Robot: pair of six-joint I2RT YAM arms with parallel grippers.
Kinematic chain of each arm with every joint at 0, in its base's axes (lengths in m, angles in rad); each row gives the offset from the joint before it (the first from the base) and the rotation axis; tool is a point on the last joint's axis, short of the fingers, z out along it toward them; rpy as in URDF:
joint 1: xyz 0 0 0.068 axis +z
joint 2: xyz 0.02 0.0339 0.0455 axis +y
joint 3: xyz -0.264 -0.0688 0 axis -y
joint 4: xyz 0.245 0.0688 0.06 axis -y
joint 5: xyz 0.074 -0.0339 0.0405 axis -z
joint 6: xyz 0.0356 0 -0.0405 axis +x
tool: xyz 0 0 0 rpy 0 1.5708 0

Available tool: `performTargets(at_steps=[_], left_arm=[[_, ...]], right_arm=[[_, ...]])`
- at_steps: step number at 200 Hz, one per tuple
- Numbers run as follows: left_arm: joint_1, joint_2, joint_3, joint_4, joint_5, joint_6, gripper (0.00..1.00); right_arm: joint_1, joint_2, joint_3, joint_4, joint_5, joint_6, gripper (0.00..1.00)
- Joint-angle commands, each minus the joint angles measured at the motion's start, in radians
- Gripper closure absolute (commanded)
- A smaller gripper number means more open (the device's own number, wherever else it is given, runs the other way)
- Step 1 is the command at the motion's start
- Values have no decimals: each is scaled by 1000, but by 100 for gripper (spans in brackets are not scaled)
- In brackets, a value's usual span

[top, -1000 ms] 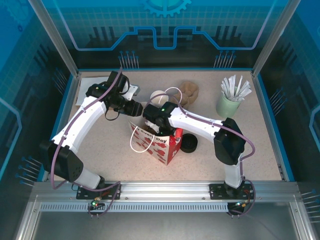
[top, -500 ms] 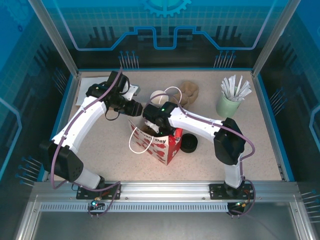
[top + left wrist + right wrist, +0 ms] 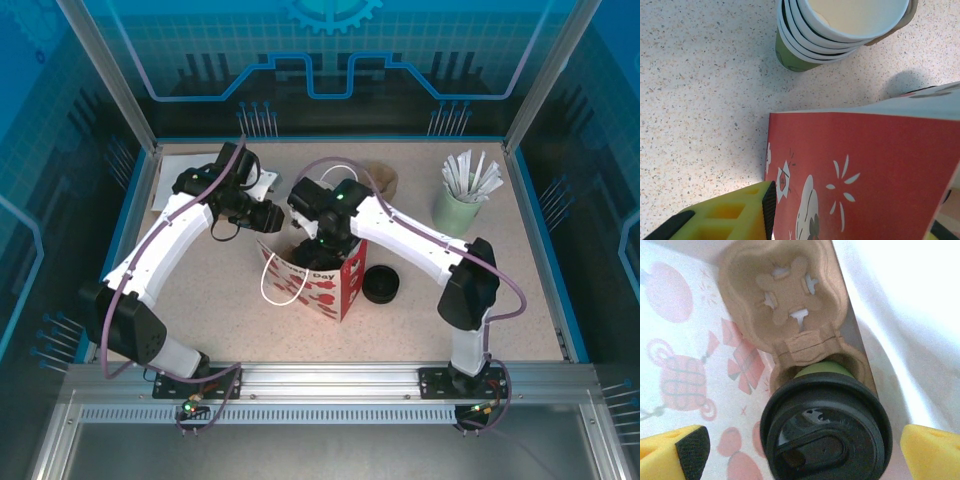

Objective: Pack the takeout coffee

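Lifted higher, right claw (image 3: 801, 454) gapes over the lidded takeout coffee (image 3: 826, 437).

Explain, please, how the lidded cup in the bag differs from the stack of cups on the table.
The lidded cup wears a black lid; the stack of cups is open, white inside. The lidded cup is single, seated in a pulp carrier pocket inside the bag; the stack of cups is several nested, standing on the table. Both have green walls.
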State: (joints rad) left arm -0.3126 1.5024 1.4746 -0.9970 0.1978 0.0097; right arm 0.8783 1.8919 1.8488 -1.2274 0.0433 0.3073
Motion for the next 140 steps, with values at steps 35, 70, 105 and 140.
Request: performTargets(at_steps=[35,70,105,140], left_arm=[[-6,-24,-7,-24,-23,13,57],[-6,-19,4,-22,-1,2,52],[-5,-13,36,-22,32,-18,41],[1,-32,96,-26,71,-53,31]], right_arm=[[-9,-102,142,-50,-16,36,3],[-19,-183,197,-87,1,41,5],[-41,-289,207,-98,43,47,7],[-118,-410,157,-162,188,52,11]])
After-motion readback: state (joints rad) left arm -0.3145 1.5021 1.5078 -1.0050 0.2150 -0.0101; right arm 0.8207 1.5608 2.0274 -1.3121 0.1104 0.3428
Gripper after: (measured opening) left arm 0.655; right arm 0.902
